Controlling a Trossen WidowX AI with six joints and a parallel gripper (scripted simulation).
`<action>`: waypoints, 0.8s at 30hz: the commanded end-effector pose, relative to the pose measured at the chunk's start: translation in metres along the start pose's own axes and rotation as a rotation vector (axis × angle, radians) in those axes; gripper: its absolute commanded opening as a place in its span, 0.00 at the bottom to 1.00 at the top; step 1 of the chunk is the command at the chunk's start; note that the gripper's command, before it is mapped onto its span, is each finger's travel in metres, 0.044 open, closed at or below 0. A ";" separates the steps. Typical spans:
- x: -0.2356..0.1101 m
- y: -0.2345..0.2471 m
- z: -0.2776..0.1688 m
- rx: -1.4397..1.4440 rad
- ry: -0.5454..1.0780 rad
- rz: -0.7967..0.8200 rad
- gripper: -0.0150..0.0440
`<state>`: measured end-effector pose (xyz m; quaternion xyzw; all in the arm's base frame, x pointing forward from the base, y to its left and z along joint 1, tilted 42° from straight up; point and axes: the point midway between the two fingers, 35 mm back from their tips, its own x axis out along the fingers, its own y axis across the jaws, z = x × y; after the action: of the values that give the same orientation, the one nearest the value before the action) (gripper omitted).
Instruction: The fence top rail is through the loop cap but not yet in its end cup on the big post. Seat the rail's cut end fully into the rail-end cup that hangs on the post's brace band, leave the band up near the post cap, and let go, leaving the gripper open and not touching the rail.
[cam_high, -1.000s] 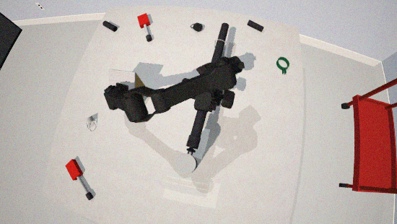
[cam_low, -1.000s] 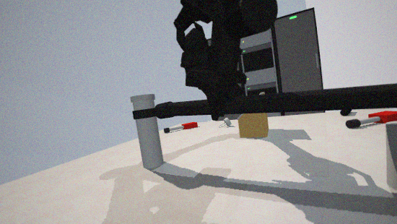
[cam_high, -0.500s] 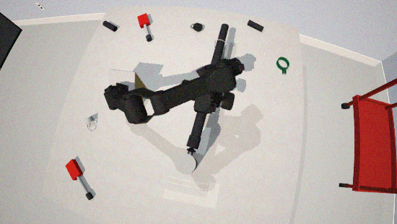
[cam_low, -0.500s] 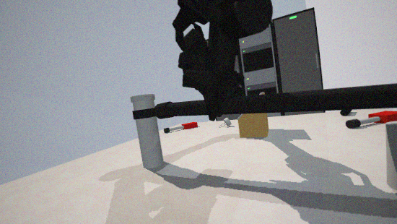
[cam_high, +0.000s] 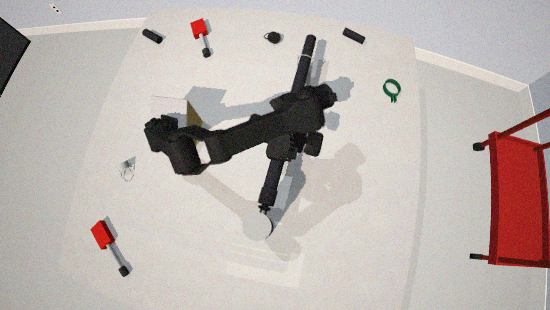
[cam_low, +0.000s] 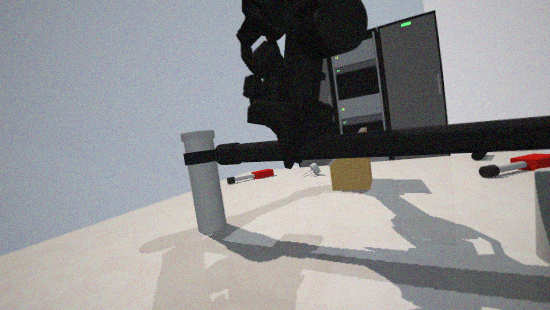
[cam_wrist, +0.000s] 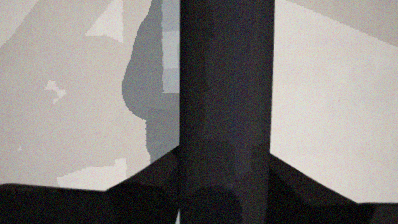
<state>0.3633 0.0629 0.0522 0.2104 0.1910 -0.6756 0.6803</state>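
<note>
End effector (cam_low: 290, 150) pinching the black top rail (cam_low: 410, 140) mid-length; my fingers are lost against it. Rail runs level across frame centre to the rail-end cup (cam_low: 226, 153) on the brace band (cam_low: 199, 157), high on the grey post (cam_low: 205, 195). Can't judge seating depth. Wrist view: rail fills the centre, tabletop (cam_wrist: 325, 100) either side.

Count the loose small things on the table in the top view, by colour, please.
Red: 2, a tool and another
Black: 3, at and
Green: 1, a loop
Grey: 1, a clip
Tan: 1, a block
Total: 8
</note>
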 end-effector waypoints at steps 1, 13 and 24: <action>-0.002 0.000 0.009 0.010 -0.002 0.011 0.25; 0.003 0.000 0.008 0.002 -0.001 -0.002 0.25; 0.003 0.000 0.008 0.002 -0.001 -0.002 0.43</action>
<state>0.3630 0.0555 0.0573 0.2096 0.1909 -0.6771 0.6791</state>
